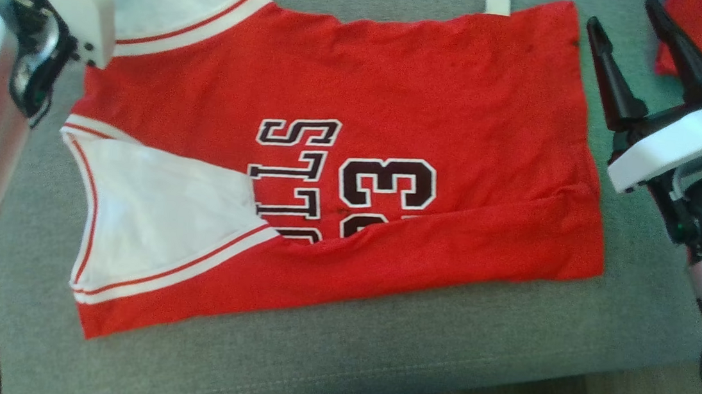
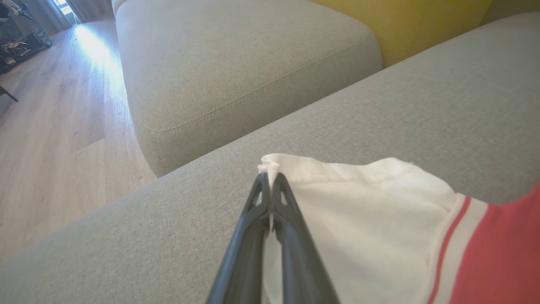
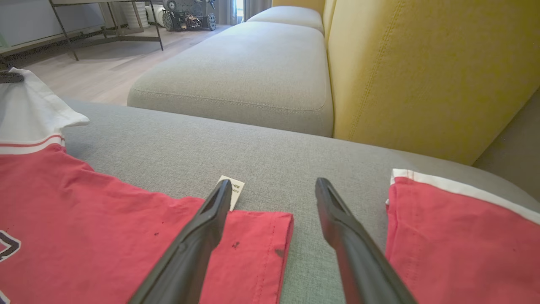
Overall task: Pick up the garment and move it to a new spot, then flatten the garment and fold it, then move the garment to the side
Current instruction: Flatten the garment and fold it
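- Our left gripper (image 2: 271,177) sits closest to the lens. Its two dark fingers are pressed together, clamped on the corner of a white shoulder panel (image 2: 358,219), low over the grey seat cushion (image 2: 126,236).
- That panel belongs to the red jersey (image 1: 399,99), the garment we are to fold. It lies spread across the middle of the cushion, with black-and-white lettering and the number 23 facing up.
- Along the side nearest the cushion's front edge, a long strip of red cloth is already turned over onto the print, hiding part of the numerals.
- Our right gripper (image 3: 274,183) is at the jersey's other end, toward the cushion's back. Its jaws stand wide apart and hold nothing. One finger is over the red hem corner, the other over bare cushion. We cannot tell whether the tips touch the cloth.
- A small white care label (image 3: 233,191) pokes out from the hem onto the cushion, just beside that finger.
- A second red garment (image 3: 455,236) lies on the same cushion, apart from the jersey.
- We judge the jersey light, thin and limp. It will likely sag and crease wherever unsupported, and may drag on the cushion's woven cover.
- The best holds look like corners and banded edges, pinched through all layers, one at each end, so the turned strip does not fall open.
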{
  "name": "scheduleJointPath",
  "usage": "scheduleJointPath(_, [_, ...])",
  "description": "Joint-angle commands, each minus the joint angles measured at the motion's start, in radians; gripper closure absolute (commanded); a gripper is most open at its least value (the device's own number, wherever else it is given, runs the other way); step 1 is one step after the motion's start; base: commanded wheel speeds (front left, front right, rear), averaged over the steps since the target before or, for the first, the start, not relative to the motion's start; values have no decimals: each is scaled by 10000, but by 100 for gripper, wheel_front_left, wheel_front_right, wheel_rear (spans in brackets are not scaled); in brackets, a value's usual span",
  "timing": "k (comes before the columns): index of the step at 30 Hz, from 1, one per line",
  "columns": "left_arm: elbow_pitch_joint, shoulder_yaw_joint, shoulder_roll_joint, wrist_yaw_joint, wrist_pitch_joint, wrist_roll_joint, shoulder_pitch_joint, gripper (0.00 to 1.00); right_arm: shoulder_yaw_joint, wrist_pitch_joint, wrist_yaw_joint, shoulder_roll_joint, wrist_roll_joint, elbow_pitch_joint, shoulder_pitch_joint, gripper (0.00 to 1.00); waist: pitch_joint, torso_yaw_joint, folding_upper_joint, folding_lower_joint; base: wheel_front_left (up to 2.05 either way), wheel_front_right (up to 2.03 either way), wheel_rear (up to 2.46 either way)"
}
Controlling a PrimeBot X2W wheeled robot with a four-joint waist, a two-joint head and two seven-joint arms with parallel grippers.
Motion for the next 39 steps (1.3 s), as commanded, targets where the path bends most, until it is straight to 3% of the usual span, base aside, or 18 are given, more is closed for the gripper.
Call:
scheduleJointPath(1, [-361, 323, 375, 100, -96, -45, -274, 100, 98, 59, -9, -204, 169, -161, -105, 0, 0, 148, 0, 0, 0, 0, 0])
scheduleJointPath(11, [-1501, 216, 246, 384, -233, -85, 6, 100, 1007, 596, -9, -1041, 1834, 1648, -1373, 0, 305, 797, 0, 0, 0, 0, 0])
scheduleJointPath(34, [-2602, 44, 275, 757, -41, -186, 153, 100, 3713, 1124, -9, -1518, 4030, 3686, -2820, 0, 785, 1279, 0, 0, 0, 0, 0])
scheduleJointPath(35, [-2620, 38, 283, 770, -39, -188, 158, 100, 3808, 1207, -9, -1517, 4209, 3696, -2821, 72, 801, 1282, 0, 0, 0, 0, 0])
scheduleJointPath(36, [-2629, 28, 292, 779, -36, -189, 164, 100, 3904, 1245, -9, -1536, 4358, 3685, -2833, 100, 813, 1287, 0, 0, 0, 0, 0])
scheduleJointPath(39, [-2627, -9, 291, 799, -39, -197, 178, 100, 4184, 1188, -9, -1657, 4623, 3666, -2892, 100, 813, 1320, 0, 0, 0, 0, 0])
